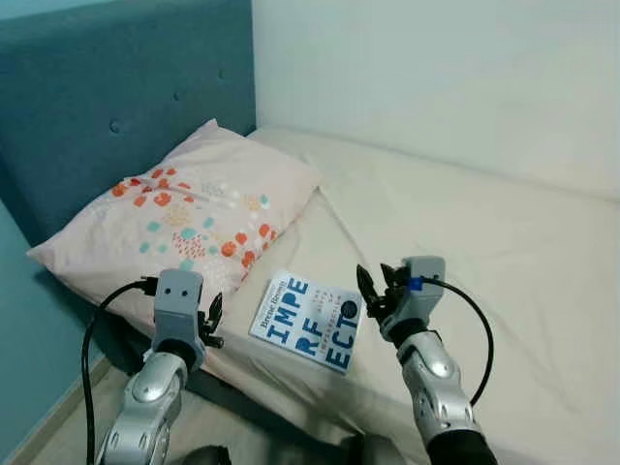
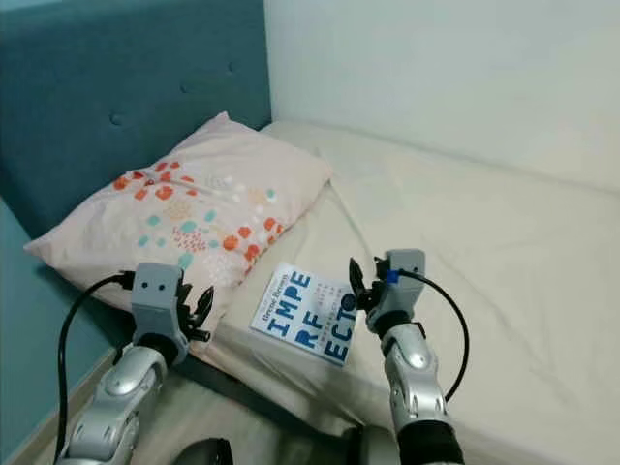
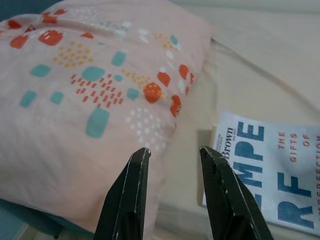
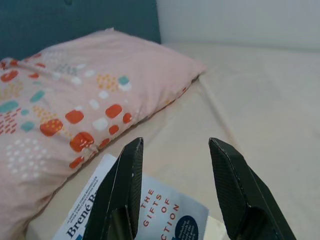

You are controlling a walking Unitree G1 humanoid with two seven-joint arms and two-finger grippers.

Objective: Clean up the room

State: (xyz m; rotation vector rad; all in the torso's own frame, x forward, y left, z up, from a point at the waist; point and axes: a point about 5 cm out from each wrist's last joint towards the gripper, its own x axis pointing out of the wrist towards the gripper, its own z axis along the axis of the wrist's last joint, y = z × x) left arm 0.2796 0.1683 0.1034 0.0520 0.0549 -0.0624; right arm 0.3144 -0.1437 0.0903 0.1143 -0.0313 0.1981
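A white book (image 1: 308, 321) with big blue letters lies flat on the cream bed (image 1: 465, 223), close to its near edge. A pink pillow (image 1: 184, 218) with orange and teal spots rests to the book's left, against the headboard. My right gripper (image 1: 371, 288) hovers open just right of the book (image 4: 150, 215), nothing between its fingers (image 4: 125, 190). My left gripper (image 1: 211, 320) is open too, held at the pillow's near corner, left of the book (image 3: 270, 170). Its fingers (image 3: 130, 195) point at the pillow's edge (image 3: 90, 100).
A teal padded headboard (image 1: 107, 87) rises behind the pillow, with a teal wall on the left. A pale wall (image 1: 436, 68) runs along the bed's far side. Light floor (image 1: 58, 426) shows below the bed's near edge.
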